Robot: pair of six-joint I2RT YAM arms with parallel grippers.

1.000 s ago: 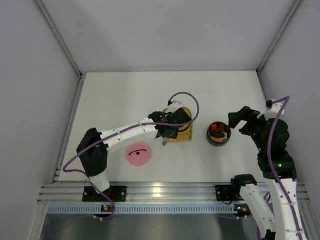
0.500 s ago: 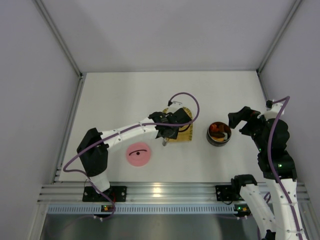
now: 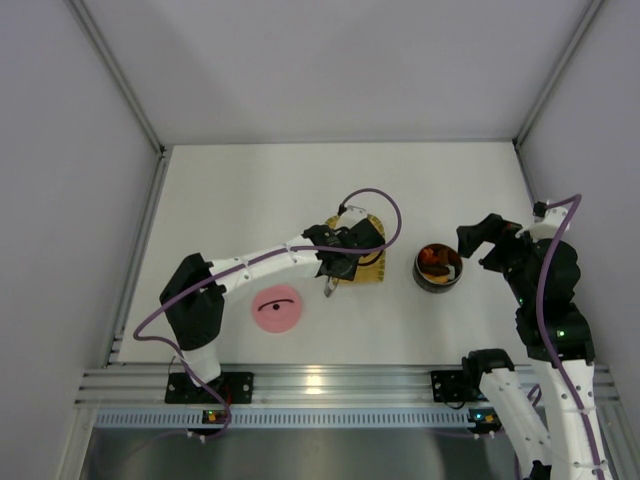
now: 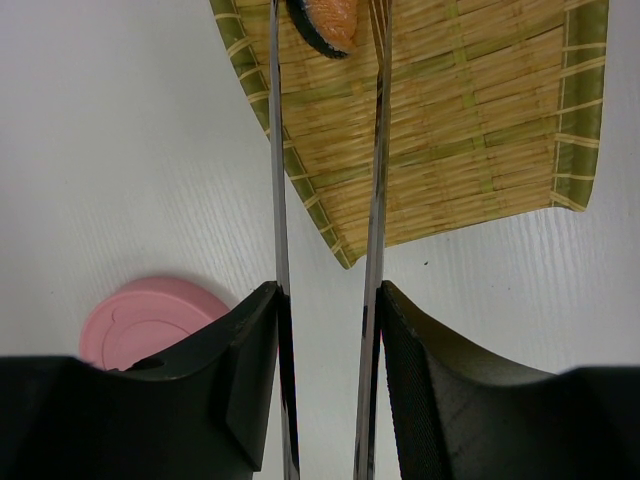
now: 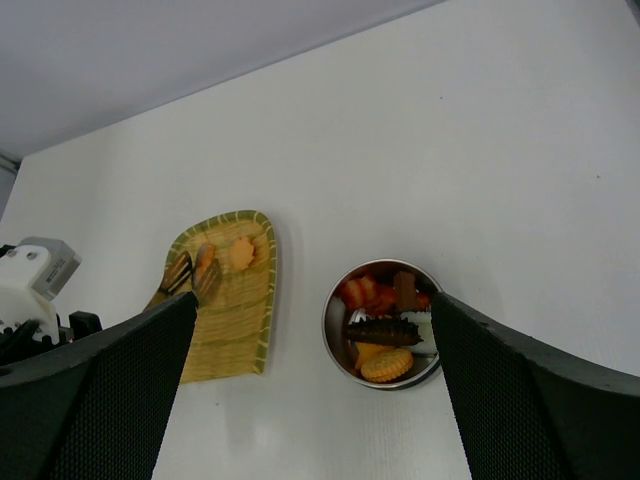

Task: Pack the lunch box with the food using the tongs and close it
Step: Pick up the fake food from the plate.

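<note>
My left gripper [image 4: 327,295] is shut on the silver tongs [image 4: 378,200], whose two arms run forward over the yellow woven tray [image 4: 470,120]. An orange piece of food [image 4: 325,20] with a dark edge sits between the tong tips. In the top view this gripper [image 3: 335,265] hangs over the tray's near left part. The steel lunch box [image 5: 328,325] stands to the right, uncovered, holding several food pieces [image 5: 385,333]. Its pink lid [image 3: 277,308] lies flat on the table to the left. My right gripper [image 5: 312,300] is open above the box, holding nothing.
An orange round [image 5: 241,252] lies on the woven tray [image 5: 235,330] near the tong tips [image 5: 180,272]. In the top view the lunch box [image 3: 416,268] sits between the tray [image 3: 370,275] and my right gripper [image 3: 480,245]. Walls enclose the white table.
The left arm has shifted slightly to the right with the tongs. The right arm and the lunch box have not moved.
</note>
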